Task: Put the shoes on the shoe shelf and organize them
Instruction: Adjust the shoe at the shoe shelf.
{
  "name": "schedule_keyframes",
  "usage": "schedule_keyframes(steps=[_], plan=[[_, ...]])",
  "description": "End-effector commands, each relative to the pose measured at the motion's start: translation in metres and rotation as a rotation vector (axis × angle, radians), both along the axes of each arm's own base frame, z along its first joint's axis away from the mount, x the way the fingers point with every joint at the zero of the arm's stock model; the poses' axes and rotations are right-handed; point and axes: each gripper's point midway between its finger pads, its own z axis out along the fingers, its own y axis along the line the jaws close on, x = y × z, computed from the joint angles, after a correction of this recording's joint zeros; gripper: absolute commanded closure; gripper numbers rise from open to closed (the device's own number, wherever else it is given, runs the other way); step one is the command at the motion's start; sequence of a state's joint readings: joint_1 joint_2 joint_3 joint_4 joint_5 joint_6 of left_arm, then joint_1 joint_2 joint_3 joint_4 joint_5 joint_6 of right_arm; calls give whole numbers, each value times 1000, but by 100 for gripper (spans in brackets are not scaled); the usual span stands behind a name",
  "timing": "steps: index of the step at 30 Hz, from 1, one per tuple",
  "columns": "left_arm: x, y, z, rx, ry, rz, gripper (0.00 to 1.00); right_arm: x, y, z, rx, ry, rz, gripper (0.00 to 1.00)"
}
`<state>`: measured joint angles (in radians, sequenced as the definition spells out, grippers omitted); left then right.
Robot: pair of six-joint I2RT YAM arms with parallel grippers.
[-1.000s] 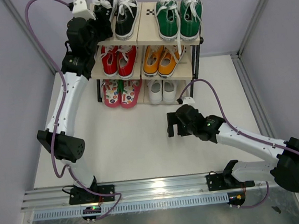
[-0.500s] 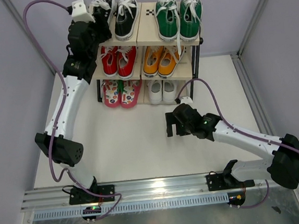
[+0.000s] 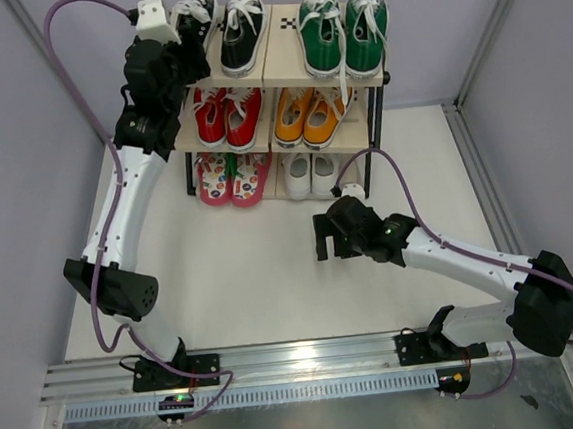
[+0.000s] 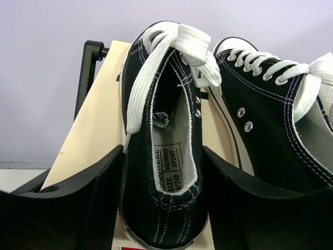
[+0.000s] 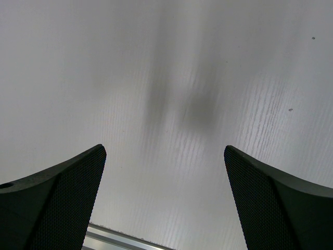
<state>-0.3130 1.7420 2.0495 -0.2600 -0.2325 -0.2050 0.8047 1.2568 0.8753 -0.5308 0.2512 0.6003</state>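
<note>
**Left jaws on the last black sneaker's heel, every pair on the rack**

Nearest the bases, the right gripper (image 3: 322,241) hangs over bare table (image 3: 274,296), its jaws spread wide with nothing between them. It is close in front of the shelf (image 3: 279,49).

On the bottom tier sit the flip-flops (image 3: 233,177) and, to their right, the white shoes (image 3: 311,175). The middle tier carries the red pair (image 3: 226,114) and the orange pair (image 3: 313,115). On top, the green sneakers (image 3: 344,31) are at the right and the black pair at the left.

The left gripper (image 4: 163,151) is at the top board's left end, on the left black sneaker (image 4: 166,172). Its jaws are partly closed across the heel, one finger against each side as far as the wrist view shows. The shoe's long axis runs straight away from the jaws, with the heel towards the wrist and the toe towards the back wall. Its mate (image 4: 270,114) lies just beside it on the right.

The left arm is the only one placed to act. Any last nudge would probably go along that axis. A release would want the jaws opening sideways and then backing straight off the heel, so the laces aren't snagged.
</note>
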Motion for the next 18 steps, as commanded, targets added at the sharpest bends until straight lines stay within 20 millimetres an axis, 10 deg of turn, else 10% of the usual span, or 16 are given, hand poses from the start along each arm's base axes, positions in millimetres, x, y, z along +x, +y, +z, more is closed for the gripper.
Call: schedule_keyframes(steps=[1,18], plan=[[-11,-3,28,-41,-42,-32,76,8,6,16,36,-45,-5,0],[-10,-27,25,-55,-15,-46,68,4,1,14,47,-51,-19,0]])
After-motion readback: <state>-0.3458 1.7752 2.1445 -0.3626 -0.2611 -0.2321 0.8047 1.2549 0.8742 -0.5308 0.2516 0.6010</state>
